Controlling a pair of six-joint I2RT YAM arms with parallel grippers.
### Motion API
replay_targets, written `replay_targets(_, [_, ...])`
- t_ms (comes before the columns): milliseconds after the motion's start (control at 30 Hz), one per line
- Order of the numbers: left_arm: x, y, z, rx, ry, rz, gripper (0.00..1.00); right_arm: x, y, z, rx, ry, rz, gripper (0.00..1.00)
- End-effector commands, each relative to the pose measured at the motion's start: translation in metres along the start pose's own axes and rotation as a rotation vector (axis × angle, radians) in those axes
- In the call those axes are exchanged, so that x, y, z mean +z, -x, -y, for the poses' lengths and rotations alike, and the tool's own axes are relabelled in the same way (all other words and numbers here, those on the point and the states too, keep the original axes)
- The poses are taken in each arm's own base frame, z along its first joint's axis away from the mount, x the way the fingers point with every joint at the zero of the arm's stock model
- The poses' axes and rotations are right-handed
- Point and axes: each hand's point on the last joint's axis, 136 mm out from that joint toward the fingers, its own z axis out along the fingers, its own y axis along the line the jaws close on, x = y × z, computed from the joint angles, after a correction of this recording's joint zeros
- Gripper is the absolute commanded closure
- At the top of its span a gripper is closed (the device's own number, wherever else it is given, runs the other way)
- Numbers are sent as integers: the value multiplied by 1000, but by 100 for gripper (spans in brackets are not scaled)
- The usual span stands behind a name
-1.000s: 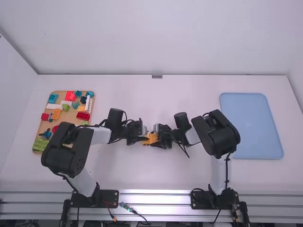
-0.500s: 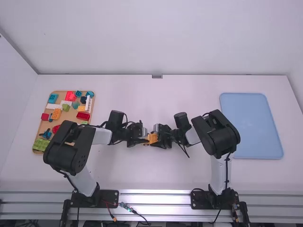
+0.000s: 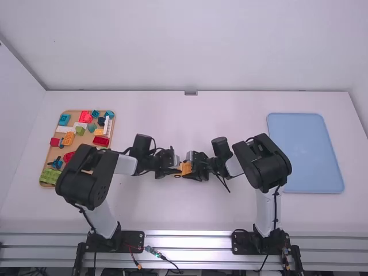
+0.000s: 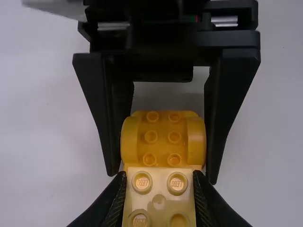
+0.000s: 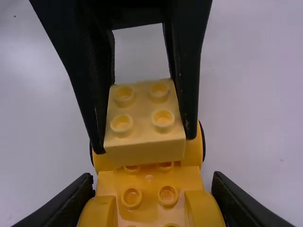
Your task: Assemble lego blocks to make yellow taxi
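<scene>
Between the two arms, around the middle of the counter (image 3: 201, 210), both end effectors are at the taxi pieces. The left end effector (image 3: 176, 171) is clamped on a pale yellow block (image 5: 145, 149) with four studs on top, its fingers pressing the block's opposite sides. The right end effector (image 3: 192, 169) grips the orange-yellow car body (image 5: 149, 181), one finger along each side. The pale block sits over the end of the body nearer the left arm, where black wheels (image 5: 203, 142) show at both sides; I cannot tell whether the two pieces are joined. Near the counter's left edge lies a wooden tray (image 3: 55, 152) of loose pieces, among them a red brick (image 3: 101, 141), an orange brick (image 3: 68, 138) and a green plate (image 3: 49, 175). A blue tray (image 3: 305, 152) lies flat near the right edge.
</scene>
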Motion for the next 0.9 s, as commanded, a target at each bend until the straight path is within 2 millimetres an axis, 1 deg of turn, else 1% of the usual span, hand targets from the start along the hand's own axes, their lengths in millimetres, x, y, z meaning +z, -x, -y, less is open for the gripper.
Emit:
replay_targets(0, [5,-3,2,-4,-18,3,98,0,-6,-5,21,12,-4,53])
replay_targets(367, [7,-4,1,-16,-17,0,98,0,-7,-5,27,9,-12,53])
replay_targets(400, [7,-4,1,-19,-20,0,93,0,-7,-5,29,12,-13,53])
replay_targets(433, [7,-4,1,-20,-20,0,92,0,-7,-5,29,11,-13,53])
replay_targets(467, [6,-4,1,-21,-18,1,82,0,-7,-4,29,10,-13,53])
replay_targets(500, [7,-4,1,-21,-19,1,51,0,-7,-4,30,11,-13,53])
replay_targets(533, [7,-4,1,-21,-18,-1,34,1,-7,-4,29,11,-12,53])
replay_targets(567, [6,-5,0,-23,-16,-1,29,1,-7,-5,29,11,-13,53])
replay_targets(600, [6,-5,0,-23,-15,0,27,1,-7,-5,29,11,-13,53])
replay_targets(633, [6,-5,-1,-24,-14,2,22,0,-7,-5,30,11,-13,53])
replay_targets(733, [5,-3,-1,-20,-13,4,20,0,-8,-6,29,10,-13,53])
replay_targets(767, [5,-1,0,-17,-13,6,18,0,-8,-6,28,10,-14,53])
replay_targets(800, [3,2,-3,-25,-4,9,13,0,-9,-5,31,9,-17,53])
replay_targets(867, [-4,10,-9,-31,20,19,11,1,-9,-3,39,-1,-27,53])
